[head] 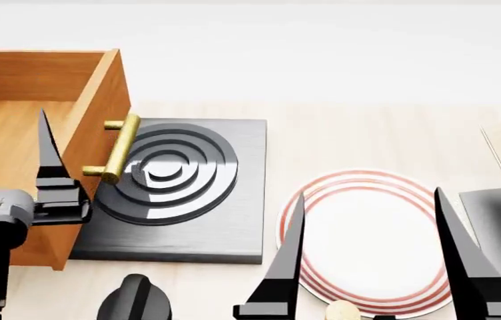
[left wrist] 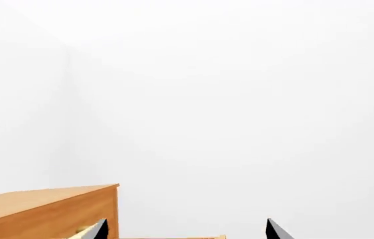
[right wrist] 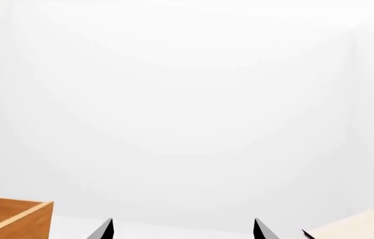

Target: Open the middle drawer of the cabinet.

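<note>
At the desk's left edge, I see the middle drawer (head: 28,127) pulled out, brass handle (head: 119,148) free; both left gripper (left wrist: 187,230) and right gripper (head: 368,257) have jaws wide, holding nothing, so I judge only withdrawal remains.

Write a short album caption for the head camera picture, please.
A wooden drawer stands pulled open over a black stove plate, its brass handle free, beside a red-ringed plate.

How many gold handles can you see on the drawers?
1. The brass bar handle sits on the front of the pulled-out drawer, above the stove plate. Other drawers' handles may be hidden below.
</note>
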You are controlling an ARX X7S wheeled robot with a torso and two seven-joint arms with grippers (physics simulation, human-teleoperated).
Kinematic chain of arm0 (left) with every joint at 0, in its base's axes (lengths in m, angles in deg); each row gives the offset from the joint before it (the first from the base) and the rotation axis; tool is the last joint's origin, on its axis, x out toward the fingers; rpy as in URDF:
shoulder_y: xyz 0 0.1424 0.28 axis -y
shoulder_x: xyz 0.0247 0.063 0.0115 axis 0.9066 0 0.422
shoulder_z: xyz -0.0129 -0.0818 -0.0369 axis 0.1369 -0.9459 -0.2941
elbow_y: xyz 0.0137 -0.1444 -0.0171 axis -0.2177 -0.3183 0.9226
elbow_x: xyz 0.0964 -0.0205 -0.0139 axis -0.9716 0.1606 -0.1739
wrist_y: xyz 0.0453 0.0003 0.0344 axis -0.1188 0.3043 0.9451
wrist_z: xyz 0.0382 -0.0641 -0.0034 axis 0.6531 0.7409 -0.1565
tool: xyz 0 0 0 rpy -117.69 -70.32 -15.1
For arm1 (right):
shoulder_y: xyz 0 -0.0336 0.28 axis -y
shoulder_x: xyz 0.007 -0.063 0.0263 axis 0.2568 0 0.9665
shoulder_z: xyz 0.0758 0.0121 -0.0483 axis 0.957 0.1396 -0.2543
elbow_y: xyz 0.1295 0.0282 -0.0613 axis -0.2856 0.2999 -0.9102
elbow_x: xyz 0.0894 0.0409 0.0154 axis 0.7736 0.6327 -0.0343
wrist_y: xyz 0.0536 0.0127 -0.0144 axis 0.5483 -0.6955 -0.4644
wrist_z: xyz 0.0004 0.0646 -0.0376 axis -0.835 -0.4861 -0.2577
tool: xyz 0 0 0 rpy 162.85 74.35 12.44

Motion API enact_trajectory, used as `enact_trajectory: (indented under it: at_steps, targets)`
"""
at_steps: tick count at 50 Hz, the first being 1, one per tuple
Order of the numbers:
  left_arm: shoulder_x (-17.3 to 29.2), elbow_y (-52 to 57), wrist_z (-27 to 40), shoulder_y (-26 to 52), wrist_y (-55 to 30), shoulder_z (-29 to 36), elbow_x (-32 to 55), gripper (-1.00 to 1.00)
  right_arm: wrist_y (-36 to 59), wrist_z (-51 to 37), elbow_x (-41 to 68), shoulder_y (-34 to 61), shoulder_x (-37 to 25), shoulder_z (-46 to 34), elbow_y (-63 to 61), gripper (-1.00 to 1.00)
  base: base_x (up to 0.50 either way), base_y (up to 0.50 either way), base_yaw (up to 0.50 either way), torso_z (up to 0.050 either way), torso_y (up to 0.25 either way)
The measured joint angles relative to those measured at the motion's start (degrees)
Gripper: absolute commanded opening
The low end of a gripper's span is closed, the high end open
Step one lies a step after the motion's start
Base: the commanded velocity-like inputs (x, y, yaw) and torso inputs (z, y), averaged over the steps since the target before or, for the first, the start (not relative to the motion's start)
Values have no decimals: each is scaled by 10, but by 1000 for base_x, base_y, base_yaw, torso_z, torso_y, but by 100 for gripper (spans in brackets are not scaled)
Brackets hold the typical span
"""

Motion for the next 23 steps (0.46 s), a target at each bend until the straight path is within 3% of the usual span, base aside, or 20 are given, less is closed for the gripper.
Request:
enact_trajectory:
  at_steps: [23]
  targets:
    - [104, 214, 88, -86, 27, -28, -21, 100, 28, -25, -4, 31, 8, -22, -25, 100, 0, 0, 0, 0, 0]
